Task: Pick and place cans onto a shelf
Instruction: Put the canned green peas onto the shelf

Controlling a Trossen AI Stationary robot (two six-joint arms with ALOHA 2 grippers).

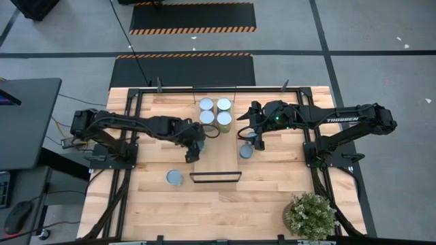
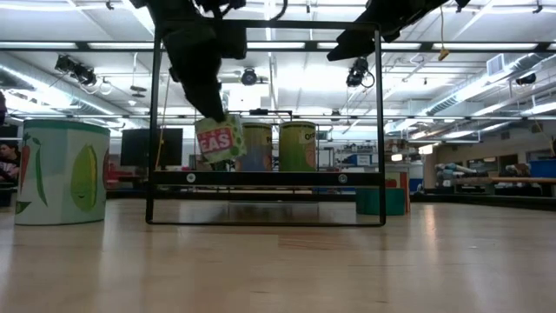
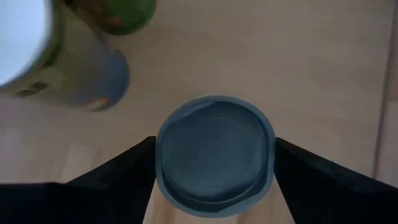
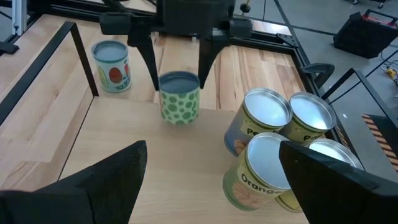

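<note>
Cans: in the high view 4 stand grouped on the shelf while the left end effector grips 1, tilted above the shelf in the low view; the right end effector hangs open.

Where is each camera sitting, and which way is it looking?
High: above the table, facing straight down; both arms show.
Low: table height, facing across; left gripper holds a can.
Left wrist: facing down at that can between its fingers.
Right wrist: facing across the shelf past the open right gripper.
Shared: low and both wrist views show the held can.
</note>
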